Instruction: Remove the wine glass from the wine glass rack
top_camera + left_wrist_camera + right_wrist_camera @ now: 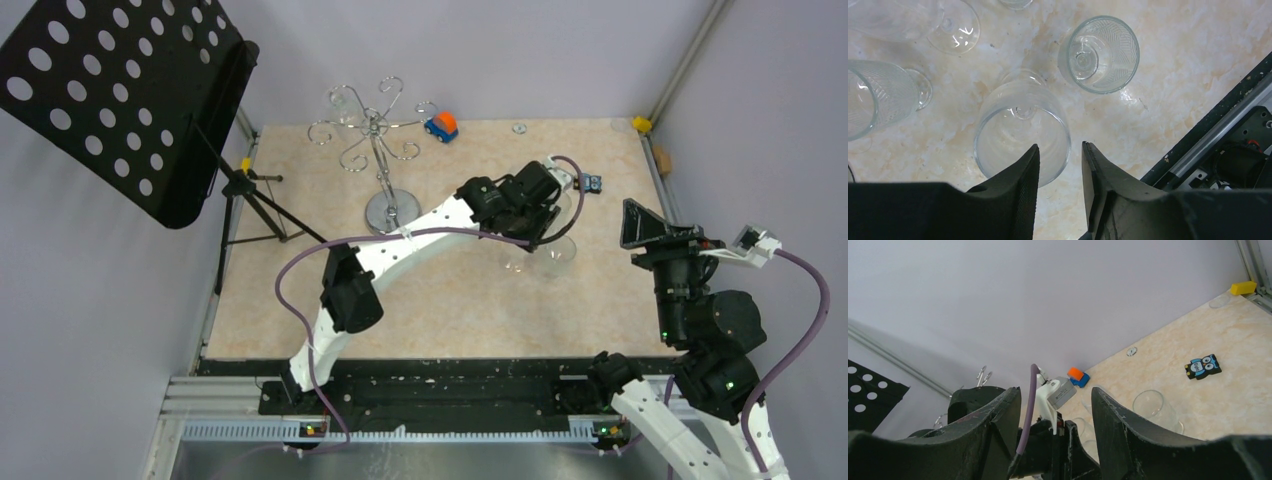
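The chrome wine glass rack (385, 150) stands at the back of the table, and I cannot tell whether a glass hangs on it. My left gripper (545, 235) is far from it, over several clear glasses standing on the table right of centre. In the left wrist view the gripper (1060, 147) is open just above a smooth wine glass (1018, 135). The glass's near rim reaches into the gap but is not gripped. My right gripper (640, 225) is raised at the right; its wrist view shows it (1055, 392) open and empty.
More glasses stand around: a patterned one (1103, 52), another at the left (868, 100) and a foot (955, 30). A black music stand (120, 100) on a tripod is at the back left. A toy car (441, 125), an owl figure (1203, 366) and a yellow block (641, 124) lie at the back.
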